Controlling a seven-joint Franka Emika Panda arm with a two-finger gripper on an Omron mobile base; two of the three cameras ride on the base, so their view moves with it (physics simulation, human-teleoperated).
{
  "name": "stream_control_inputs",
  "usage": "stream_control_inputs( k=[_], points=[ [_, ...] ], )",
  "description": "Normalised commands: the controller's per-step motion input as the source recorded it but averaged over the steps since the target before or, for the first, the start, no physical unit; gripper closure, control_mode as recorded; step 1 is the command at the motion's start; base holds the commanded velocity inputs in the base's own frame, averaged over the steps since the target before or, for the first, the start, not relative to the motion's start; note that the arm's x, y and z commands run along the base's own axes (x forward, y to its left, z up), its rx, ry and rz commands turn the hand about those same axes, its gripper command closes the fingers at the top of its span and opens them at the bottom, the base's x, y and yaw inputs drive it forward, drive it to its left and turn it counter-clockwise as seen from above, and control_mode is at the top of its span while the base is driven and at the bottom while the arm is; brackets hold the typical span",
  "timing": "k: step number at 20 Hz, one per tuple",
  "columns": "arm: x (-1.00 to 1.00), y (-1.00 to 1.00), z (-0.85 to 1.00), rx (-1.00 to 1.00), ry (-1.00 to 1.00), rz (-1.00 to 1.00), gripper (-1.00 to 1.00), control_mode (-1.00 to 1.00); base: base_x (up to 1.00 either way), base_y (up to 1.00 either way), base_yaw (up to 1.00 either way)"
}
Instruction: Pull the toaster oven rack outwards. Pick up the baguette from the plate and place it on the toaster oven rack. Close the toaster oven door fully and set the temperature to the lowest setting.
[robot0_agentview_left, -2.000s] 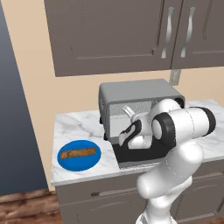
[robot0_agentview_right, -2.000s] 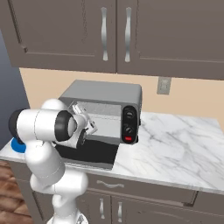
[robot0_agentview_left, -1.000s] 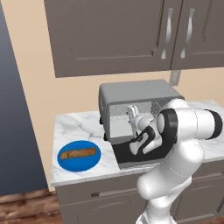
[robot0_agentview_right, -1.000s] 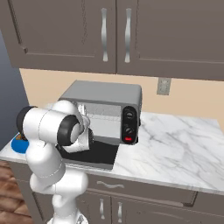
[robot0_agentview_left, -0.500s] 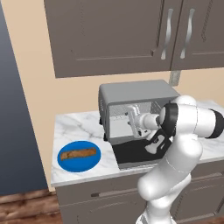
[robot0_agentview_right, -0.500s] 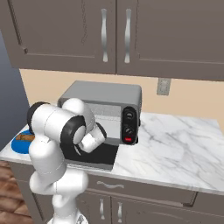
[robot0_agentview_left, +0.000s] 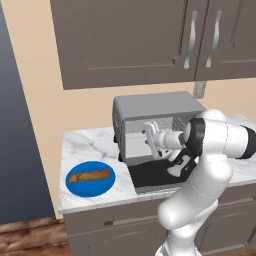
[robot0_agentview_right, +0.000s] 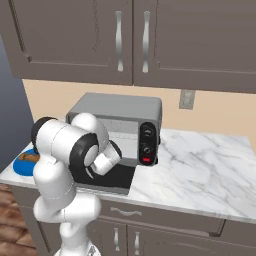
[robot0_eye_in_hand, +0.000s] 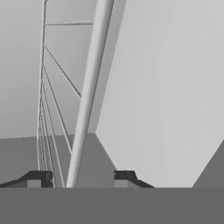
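Observation:
The grey toaster oven (robot0_agentview_left: 155, 107) stands on the counter with its door (robot0_agentview_left: 155, 176) dropped flat in front. My gripper (robot0_agentview_left: 148, 139) is at the mouth of the cavity. In the hand view the gripper (robot0_eye_in_hand: 83, 177) straddles the front bar of the toaster oven rack (robot0_eye_in_hand: 89, 100), and its fingertips (robot0_eye_in_hand: 41, 177) stand apart from the bar on both sides, so it is open. The baguette (robot0_agentview_left: 90, 176) lies on the blue plate (robot0_agentview_left: 75, 187), left of the oven. From the right, my arm hides the hand; the oven (robot0_agentview_right: 117, 107) and plate (robot0_agentview_right: 20, 167) show.
The dark control panel with its knobs (robot0_agentview_right: 147, 131) and red button is on the oven's right. Grey wall cabinets (robot0_agentview_left: 150, 40) hang above. Marble counter (robot0_agentview_right: 200, 165) stretches to the right of the oven. The counter's front edge runs just before the open door.
The hand has stayed at the oven's mouth and turned, while the arm's elbow has swung to the right, towards the oven. Baguette and plate have not moved.

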Motion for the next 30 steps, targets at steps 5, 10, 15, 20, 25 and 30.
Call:
stream_control_inputs(
  k=[5,10,15,20,25,30],
  points=[
    [-0.56,0.50,0.00,-0.05,1.00,0.00,1.00,-1.00,0.00,0.00,0.00],
    [-0.60,0.53,0.00,-0.09,1.00,0.00,1.00,-1.00,0.00,0.00,0.00],
    [-0.59,0.50,-0.01,-0.12,1.00,0.00,1.00,-1.00,0.00,0.00,0.00],
    [-0.60,0.47,-0.05,-0.17,1.00,0.00,1.00,-1.00,0.00,0.00,0.00],
    [-0.63,0.45,-0.07,-0.19,1.00,0.00,1.00,-1.00,0.00,0.00,0.00],
    [-0.81,0.44,-0.10,-0.21,1.00,0.00,1.00,-1.00,0.00,0.00,0.00]
  ],
)
